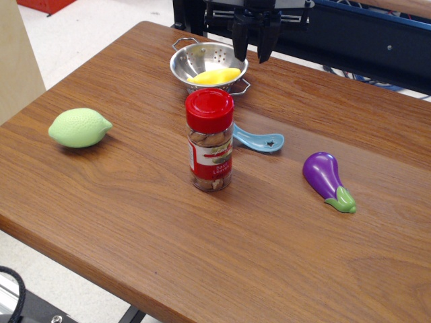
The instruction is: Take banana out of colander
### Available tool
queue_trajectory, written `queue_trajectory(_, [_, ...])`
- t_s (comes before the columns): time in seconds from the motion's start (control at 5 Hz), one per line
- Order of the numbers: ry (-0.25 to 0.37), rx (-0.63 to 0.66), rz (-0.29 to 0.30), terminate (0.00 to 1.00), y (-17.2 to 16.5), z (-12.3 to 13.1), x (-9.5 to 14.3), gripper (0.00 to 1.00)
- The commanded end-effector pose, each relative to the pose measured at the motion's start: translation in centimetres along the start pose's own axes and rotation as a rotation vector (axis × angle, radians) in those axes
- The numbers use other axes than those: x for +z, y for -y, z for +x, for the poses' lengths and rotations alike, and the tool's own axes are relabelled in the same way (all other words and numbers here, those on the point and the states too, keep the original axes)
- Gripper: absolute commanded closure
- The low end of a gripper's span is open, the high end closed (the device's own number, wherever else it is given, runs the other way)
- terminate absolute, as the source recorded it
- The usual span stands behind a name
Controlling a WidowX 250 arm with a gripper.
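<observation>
The yellow toy banana (214, 76) lies inside the shiny steel colander (195, 59) at the far side of the wooden table, resting against its near rim. My black gripper (253, 52) hangs open just beyond the colander's right rim, a little above the table, and holds nothing. Its upper part is cut off by the top edge of the frame.
A spice jar with a red lid (210, 140) stands just in front of the colander. A blue spoon (259, 140) lies to its right. A purple toy eggplant (325, 178) lies at the right, a pale green toy lemon (79, 127) at the left.
</observation>
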State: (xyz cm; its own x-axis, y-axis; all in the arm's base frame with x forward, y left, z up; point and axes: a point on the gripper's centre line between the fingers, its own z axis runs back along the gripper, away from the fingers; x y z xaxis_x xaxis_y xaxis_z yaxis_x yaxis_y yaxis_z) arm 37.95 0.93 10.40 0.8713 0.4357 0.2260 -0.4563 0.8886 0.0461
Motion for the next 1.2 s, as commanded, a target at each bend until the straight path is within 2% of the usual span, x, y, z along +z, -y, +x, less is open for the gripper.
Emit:
queue_trajectory(0.0, [0.000, 0.000, 0.000, 0.00, 0.0, 0.0, 0.0, 0.00])
queue_trajectory(0.2, [0.032, -0.173, 0.009, 0.00, -1.2, 1.3, -0.2, 0.00])
queue_trajectory(0.4, [-0.026, -0.431, 0.012, 0.00, -3.6, 2.6, -0.7, 0.00])
queue_trajectory(0.6, [-0.019, -0.626, -0.020, 0.00, -5.3, 5.0, -0.7, 0.00])
queue_trajectory(0.8, [-0.017, -0.760, -0.074, 0.00, -6.3, 7.1, -1.1, 0.00])
queue_trajectory(1.0, [-0.002, -0.799, -0.127, 0.00, -6.1, 8.5, -2.1, 0.00])
